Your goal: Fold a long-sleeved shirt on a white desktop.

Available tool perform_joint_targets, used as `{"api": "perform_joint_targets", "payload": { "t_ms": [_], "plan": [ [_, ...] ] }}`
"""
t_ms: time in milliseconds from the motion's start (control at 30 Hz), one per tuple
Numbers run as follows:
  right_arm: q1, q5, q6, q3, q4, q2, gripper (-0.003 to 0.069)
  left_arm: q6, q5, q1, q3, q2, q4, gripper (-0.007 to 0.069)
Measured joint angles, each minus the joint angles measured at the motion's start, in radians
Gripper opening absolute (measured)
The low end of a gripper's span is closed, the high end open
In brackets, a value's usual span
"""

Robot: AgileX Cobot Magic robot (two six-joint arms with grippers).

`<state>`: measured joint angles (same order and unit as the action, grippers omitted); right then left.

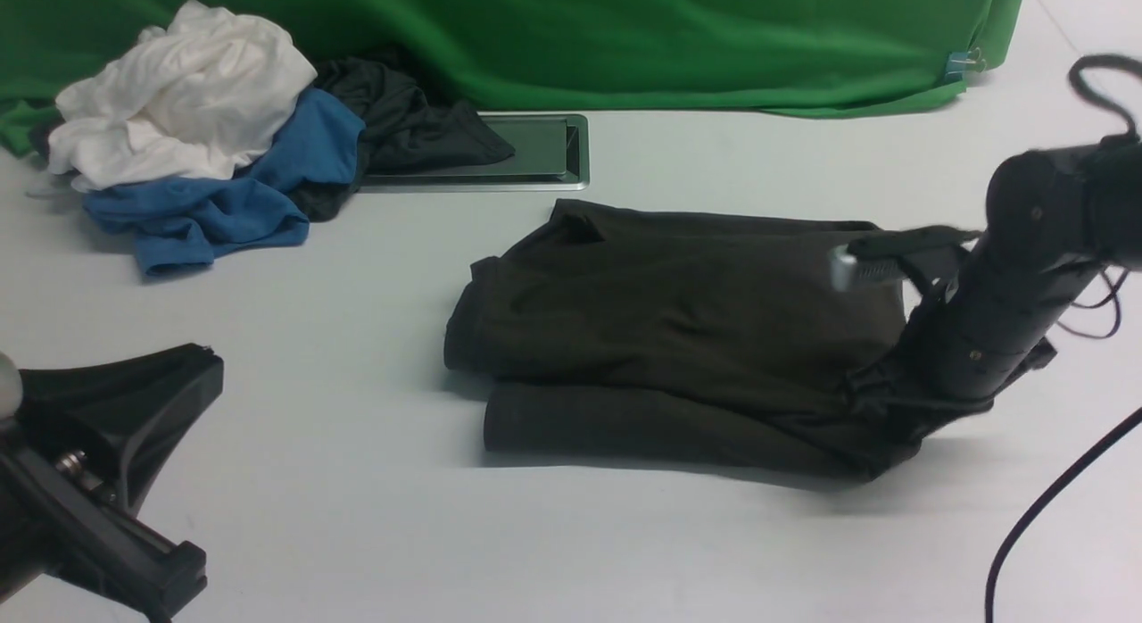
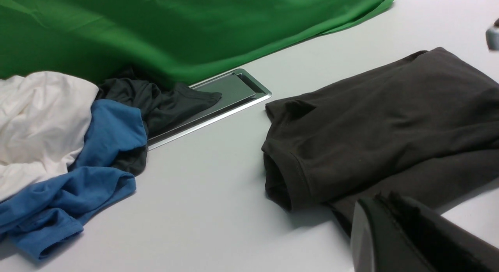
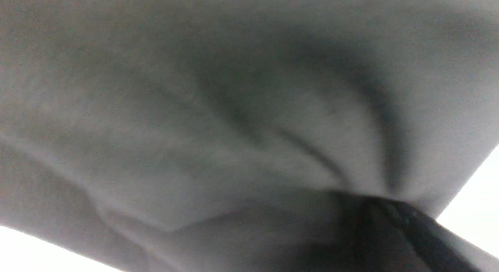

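Shirt [image 1: 678, 328] lies folded, long axis left-right; left fingers [image 2: 393, 225] closed, right closed too.

Front overview; wrist views nearer the shirt [image 1: 678, 328].

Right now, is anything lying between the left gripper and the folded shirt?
Nothing visible. Bare white desktop separates the left gripper from the long-sleeved shirt; the pile of clothes sits farther back, out of that path.

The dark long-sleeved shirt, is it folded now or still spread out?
Folded. The long-sleeved shirt lies as a compact layered rectangle on the white desktop, one doubled layer over another along its near edge.
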<state>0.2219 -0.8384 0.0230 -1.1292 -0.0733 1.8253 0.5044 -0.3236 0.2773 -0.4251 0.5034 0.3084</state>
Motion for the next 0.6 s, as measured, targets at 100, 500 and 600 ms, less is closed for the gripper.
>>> {"api": "perform_joint_targets", "payload": {
  "t_ms": [100,500,600],
  "plan": [
    [-0.013,0.044,0.056,-0.034,0.002,-0.034,0.0111,0.001,0.0,0.0,0.001,0.0,0.0,0.0019],
    [-0.078,0.242,0.124,-0.263,-0.003,0.162,0.0531,0.004,-0.017,0.0,0.002,0.0,-0.017,0.0019],
    [-0.081,0.22,0.124,-0.316,-0.008,0.242,0.0494,0.004,-0.017,0.0,0.002,0.0,-0.003,0.0019]
  ]
}}
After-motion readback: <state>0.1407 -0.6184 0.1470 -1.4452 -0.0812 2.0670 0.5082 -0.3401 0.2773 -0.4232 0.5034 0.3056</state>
